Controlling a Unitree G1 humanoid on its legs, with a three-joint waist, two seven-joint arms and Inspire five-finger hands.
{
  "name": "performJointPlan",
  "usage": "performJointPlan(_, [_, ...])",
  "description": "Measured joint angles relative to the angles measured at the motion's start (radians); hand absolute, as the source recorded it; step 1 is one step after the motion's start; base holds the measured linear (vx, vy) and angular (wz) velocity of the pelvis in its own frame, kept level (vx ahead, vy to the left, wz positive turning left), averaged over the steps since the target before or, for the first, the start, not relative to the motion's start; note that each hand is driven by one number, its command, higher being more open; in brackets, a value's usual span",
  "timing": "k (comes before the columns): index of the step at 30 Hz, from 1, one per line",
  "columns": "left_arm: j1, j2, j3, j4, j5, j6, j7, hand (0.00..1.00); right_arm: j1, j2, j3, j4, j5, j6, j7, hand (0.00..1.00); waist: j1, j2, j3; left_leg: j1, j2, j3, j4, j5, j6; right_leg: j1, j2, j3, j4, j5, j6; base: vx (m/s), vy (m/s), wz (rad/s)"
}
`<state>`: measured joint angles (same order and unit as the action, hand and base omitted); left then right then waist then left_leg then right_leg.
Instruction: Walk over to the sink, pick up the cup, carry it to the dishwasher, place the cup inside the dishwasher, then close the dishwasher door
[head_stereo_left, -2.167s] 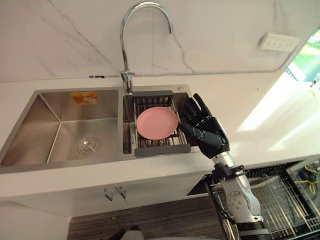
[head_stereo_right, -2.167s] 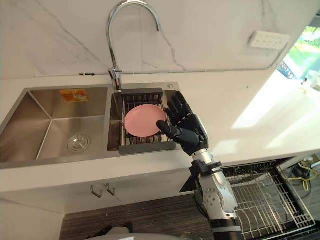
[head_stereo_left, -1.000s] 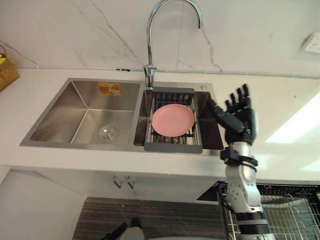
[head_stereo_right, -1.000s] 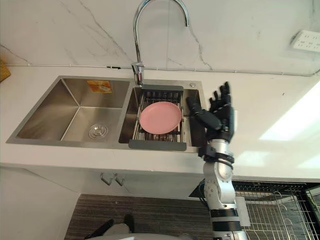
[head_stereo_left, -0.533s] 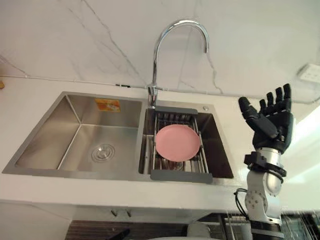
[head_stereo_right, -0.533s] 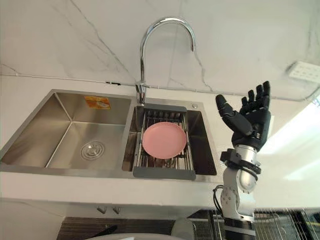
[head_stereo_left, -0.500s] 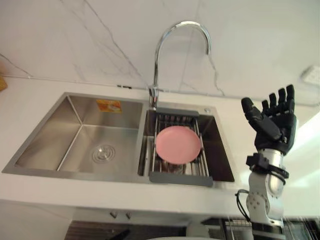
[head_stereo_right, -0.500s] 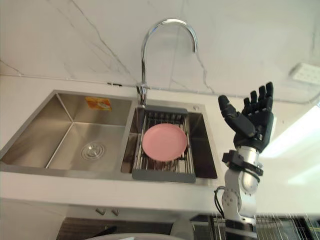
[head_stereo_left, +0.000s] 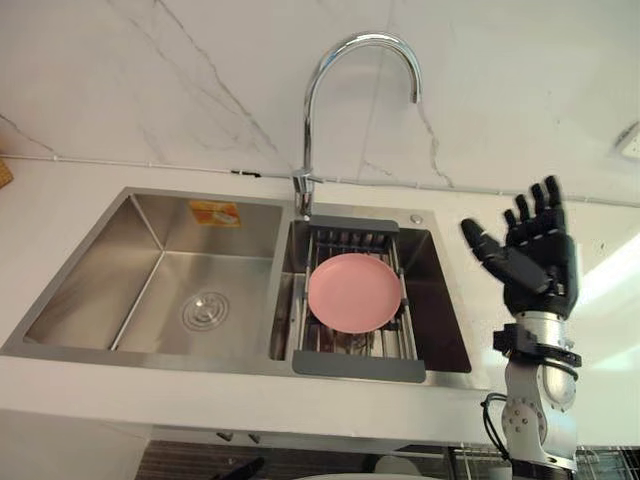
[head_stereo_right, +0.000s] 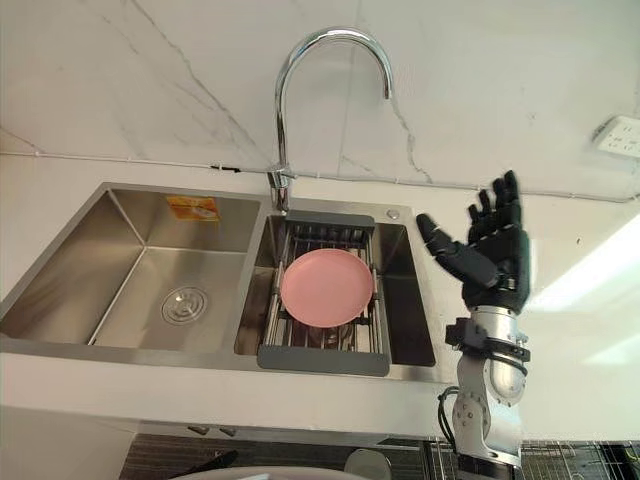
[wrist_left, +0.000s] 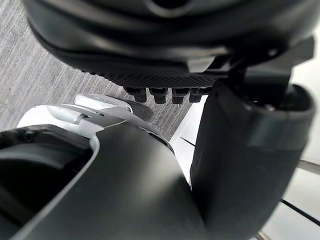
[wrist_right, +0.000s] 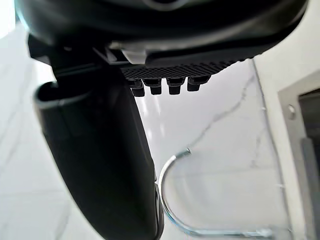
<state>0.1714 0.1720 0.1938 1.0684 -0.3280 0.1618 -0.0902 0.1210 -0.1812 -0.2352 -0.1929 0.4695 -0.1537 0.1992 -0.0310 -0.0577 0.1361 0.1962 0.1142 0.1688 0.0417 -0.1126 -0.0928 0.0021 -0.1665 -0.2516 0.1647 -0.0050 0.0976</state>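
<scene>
- Your right hand (head_stereo_left: 538, 262) is up in the air and wide open. Its dark fingers are straight and spread, and it holds nothing.
- Your left hand (wrist_left: 165, 45) shows in its own wrist view with the floor past it. Its fingers look loose, and it holds nothing too.
- Under the right hand is the white worktop (head_stereo_left: 100, 395), smooth and flat.
- Just beside the hand, on its thumb side and lower down, is the shiny metal sink (head_stereo_left: 160, 290) with two square tubs.
- In the tub nearer the hand sits a grey rack (head_stereo_left: 358, 366) with thin metal bars. A round, flat pink plate (head_stereo_left: 354, 290) lies on it. I see no cup; the dish there is a plate.
- Past the plate from the hand, a tall shiny tap (head_stereo_left: 307, 130) bends over like a hook.
- I think you are at the pick-up step, with nothing grabbed yet.
- Next, I think the hand must go down and across to the plate's near edge. The plate looks thin and slippery, so slide fingers under the rim and press the thumb on top.
</scene>
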Motion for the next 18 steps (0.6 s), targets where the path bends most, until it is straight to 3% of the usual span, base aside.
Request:
performJointPlan(6, [0.000,0.005,0.001,-0.012,0.051,0.008,-0.023,1.00,0.009,-0.116,0.051,0.022,-0.122,0.065,0.214,1.00,-0.012,-0.001,0.001,0.011,0.000,0.009,-0.011,-0.001,0.001,0.011,0.003,0.002,-0.018,0.005,0.002,0.03,0.015,-0.02])
performJointPlan(18, [0.002,0.014,-0.030,-0.015,0.053,0.015,-0.029,1.00,0.009,-0.254,0.059,0.059,-0.298,0.070,0.377,1.00,-0.031,-0.003,0.002,0.025,0.001,0.035,-0.010,-0.002,0.000,0.012,0.011,0.029,-0.025,0.017,0.001,-0.04,-0.005,-0.07])
